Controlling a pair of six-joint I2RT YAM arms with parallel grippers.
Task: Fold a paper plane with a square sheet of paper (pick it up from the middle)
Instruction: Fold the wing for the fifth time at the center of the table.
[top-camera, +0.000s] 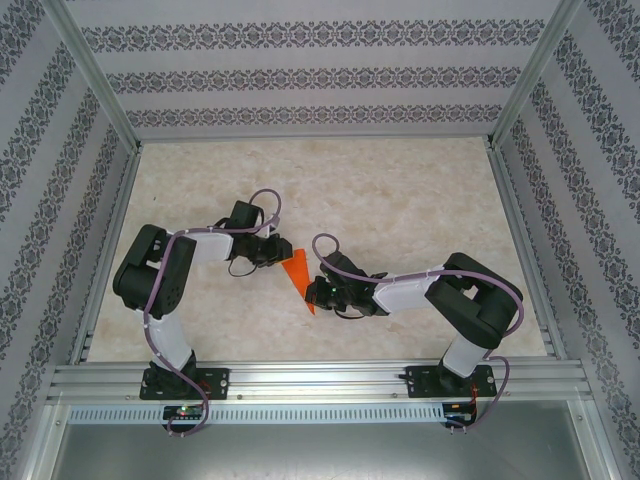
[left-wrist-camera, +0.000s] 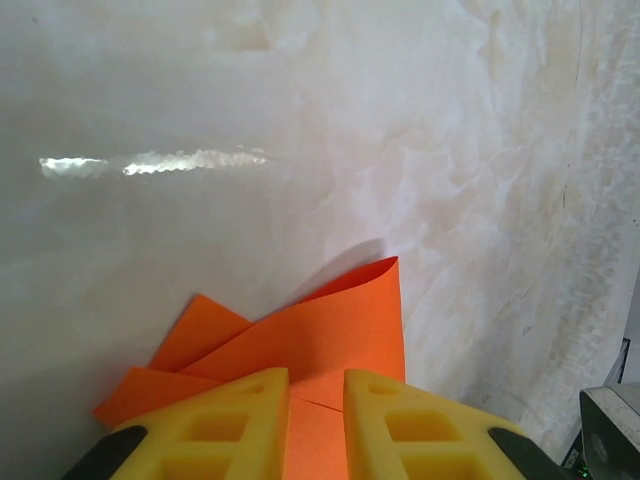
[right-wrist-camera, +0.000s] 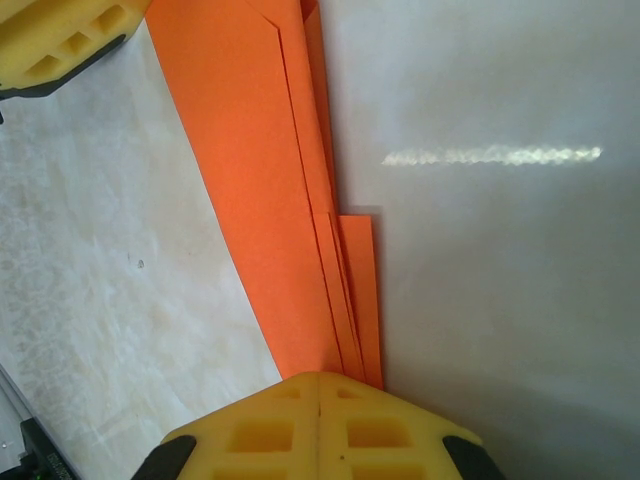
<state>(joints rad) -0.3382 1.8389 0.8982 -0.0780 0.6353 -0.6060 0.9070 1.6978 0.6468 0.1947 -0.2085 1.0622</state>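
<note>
Right hand (right-wrist-camera: 320, 382), pressed together, pins paper plane (right-wrist-camera: 265, 180) on table (right-wrist-camera: 500, 300); left hand (left-wrist-camera: 317, 385) slightly spread.

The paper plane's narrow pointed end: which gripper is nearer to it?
Right. The right gripper is shut on the narrow end of the paper plane. The left gripper is at the opposite, wide end, its fingers either side of the paper.
</note>
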